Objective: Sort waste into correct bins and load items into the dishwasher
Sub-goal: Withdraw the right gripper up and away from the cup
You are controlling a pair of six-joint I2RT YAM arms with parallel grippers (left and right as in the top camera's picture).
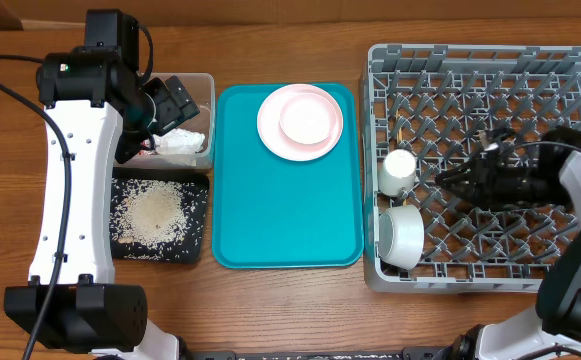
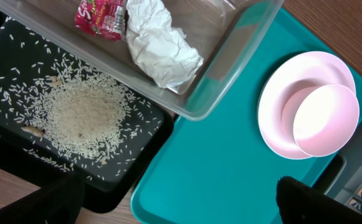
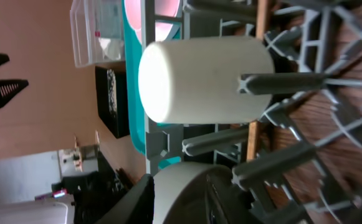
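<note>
1. My left gripper [image 1: 175,100] hangs over the clear tub [image 1: 202,85] at the far left of the table [image 1: 290,310]. In the left wrist view only the two dark finger ends show in the bottom corners. They stand wide apart and hold nothing.
2. Inside the tub I see the crumpled white tissue [image 2: 159,43]. The small red snack wrapper [image 2: 100,15] lies just beside it.
3. The black tray [image 2: 143,155] sits directly against the tub's near side. Loose rice grains [image 2: 81,115] are heaped at its middle and scattered around the heap.
4. The teal tray [image 1: 285,220] lies between these bins and the grey dish rack [image 1: 490,60]. At its far end sits the pale pink plate [image 1: 272,125] with a smaller pale bowl [image 1: 307,118] resting on it, off-centre.
5. My right gripper [image 1: 448,176] is inside the rack, pointing at the small white cup [image 1: 399,170] and close to it.
6. In the right wrist view its serrated fingertips [image 3: 6,88] are parted by a narrow gap, with nothing between them.
7. The cup rests among the pegs in the rack's left column. One peg is against its side.
8. The white bowl [image 1: 402,237] stands on edge just nearer to me in the same column.
</note>
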